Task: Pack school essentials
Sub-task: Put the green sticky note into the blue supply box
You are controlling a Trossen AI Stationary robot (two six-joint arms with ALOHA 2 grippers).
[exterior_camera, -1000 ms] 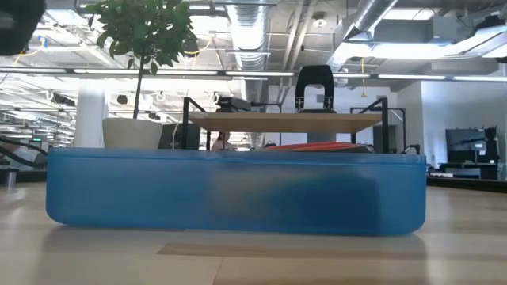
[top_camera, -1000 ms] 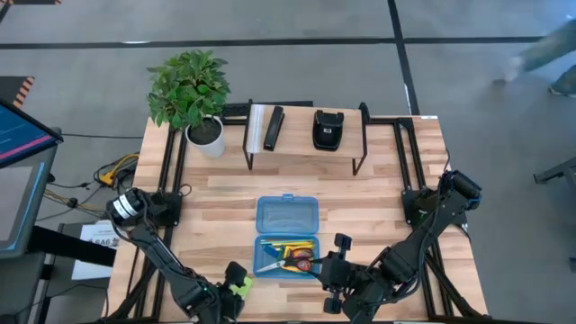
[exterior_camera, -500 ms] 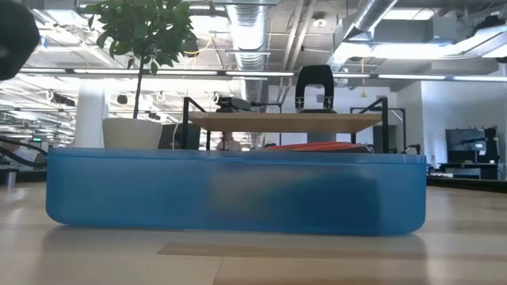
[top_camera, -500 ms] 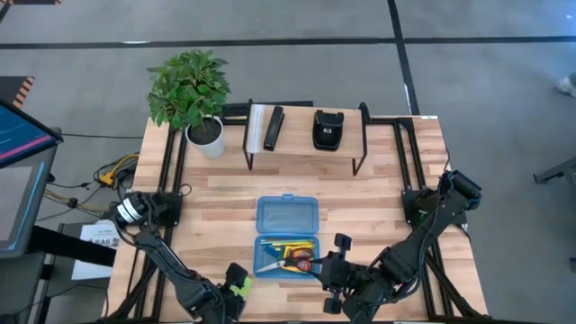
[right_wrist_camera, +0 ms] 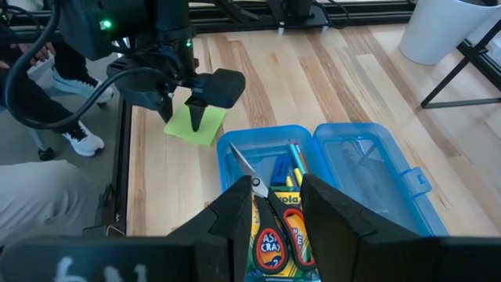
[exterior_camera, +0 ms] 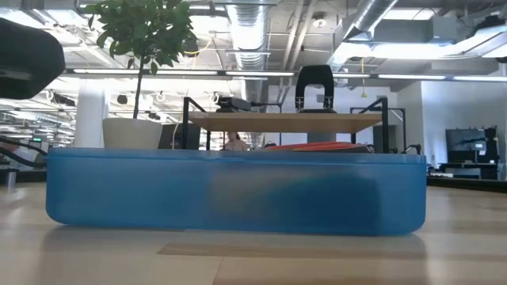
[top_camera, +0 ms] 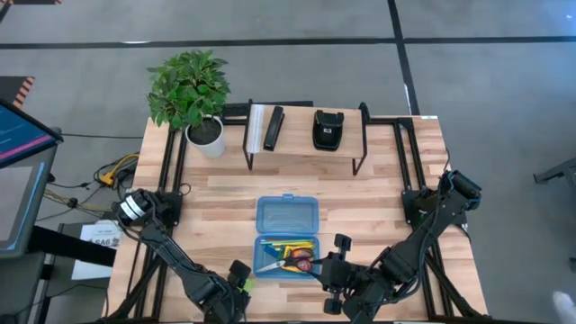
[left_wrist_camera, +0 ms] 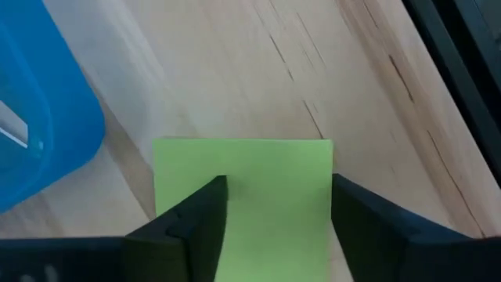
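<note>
High view: the blue case [top_camera: 286, 237] lies open on the surface [top_camera: 378, 198], long sides running left to right. The left end effector [top_camera: 236, 286] sits just left of its tray.

Left wrist view: its fingers [left_wrist_camera: 205, 215] are at the flat green pad [left_wrist_camera: 243, 196], spread, not clamped.

Right wrist view: the right end effector [right_wrist_camera: 275, 205] is partly spread and holds nothing above the scissors [right_wrist_camera: 270, 219], whose blades point away from the handles along the tray's length.

My left gripper [top_camera: 241, 286] shifted slightly right over lime-green sticky-note pad [left_wrist_camera: 243, 196], covering more of it; fingers [left_wrist_camera: 205, 215] narrowed, left one now inside pad edge.
</note>
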